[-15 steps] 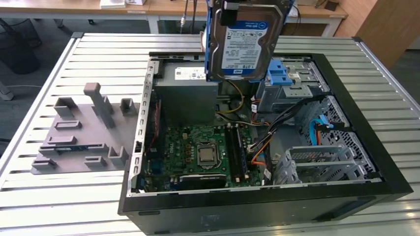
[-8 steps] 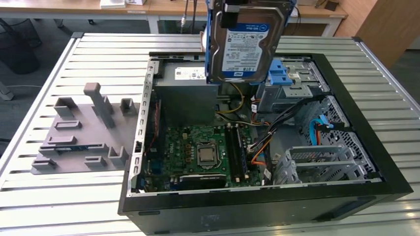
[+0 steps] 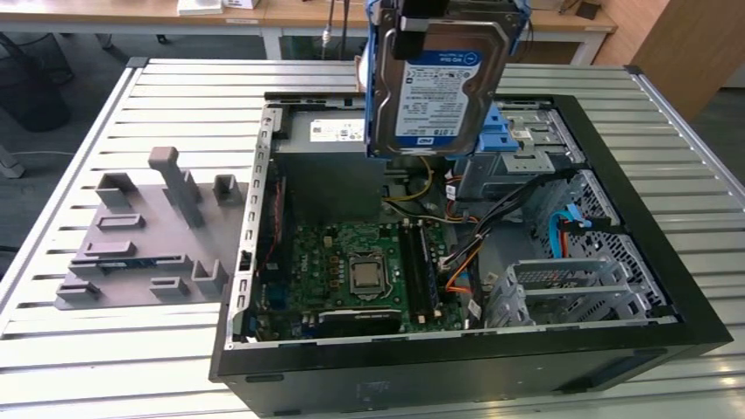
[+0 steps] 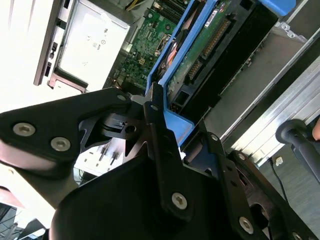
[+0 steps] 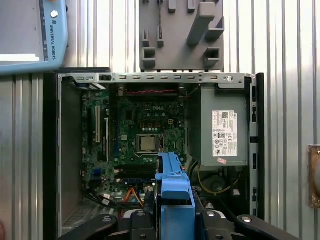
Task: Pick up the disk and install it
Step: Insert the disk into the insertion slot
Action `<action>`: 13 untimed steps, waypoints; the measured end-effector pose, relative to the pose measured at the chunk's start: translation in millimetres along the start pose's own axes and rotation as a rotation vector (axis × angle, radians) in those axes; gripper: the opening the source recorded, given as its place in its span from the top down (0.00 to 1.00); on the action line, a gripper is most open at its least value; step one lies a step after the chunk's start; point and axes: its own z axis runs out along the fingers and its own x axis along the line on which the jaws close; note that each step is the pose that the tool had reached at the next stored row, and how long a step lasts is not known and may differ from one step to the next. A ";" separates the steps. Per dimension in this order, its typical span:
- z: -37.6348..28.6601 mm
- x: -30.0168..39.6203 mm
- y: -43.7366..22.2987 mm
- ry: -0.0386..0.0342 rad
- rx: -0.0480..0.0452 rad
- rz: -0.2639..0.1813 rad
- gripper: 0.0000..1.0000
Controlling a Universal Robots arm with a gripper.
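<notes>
Supervisor: Bench status?

Operator: I read a slatted metal table (image 3: 140,349) carrying an open computer case (image 3: 466,367). The case lies on its side with the panel off, which I judge is to expose the interior from above. A grey fixture plate (image 3: 140,244) lies just beside the case.

Supervisor: Location of the disk?

Operator: The disk (image 3: 440,87) hangs above the case, apart from it. It is over the end of the case that holds the power supply box (image 3: 330,148) and the drive bay (image 3: 518,140). It stands on edge, label toward the exterior camera.

Supervisor: Gripper condition?

Operator: The gripper (image 5: 175,222) is clamped on the disk. In the second wrist view I see its fingers (image 4: 159,150) pressed against the blue carrier frame, narrow. I judge the grip sits across the disk's thickness, with one finger over the metal face.

Supervisor: Progress?

Operator: Pick-up is complete, by my reading. The disk is not yet seated in the case.
</notes>
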 end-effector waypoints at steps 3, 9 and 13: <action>0.0 5.3 -0.1 0.0003 0.0000 0.000 0.64; 0.0 14.3 -0.3 0.0014 0.0001 0.000 0.64; -0.1 20.3 -0.4 0.0018 0.0000 0.000 0.64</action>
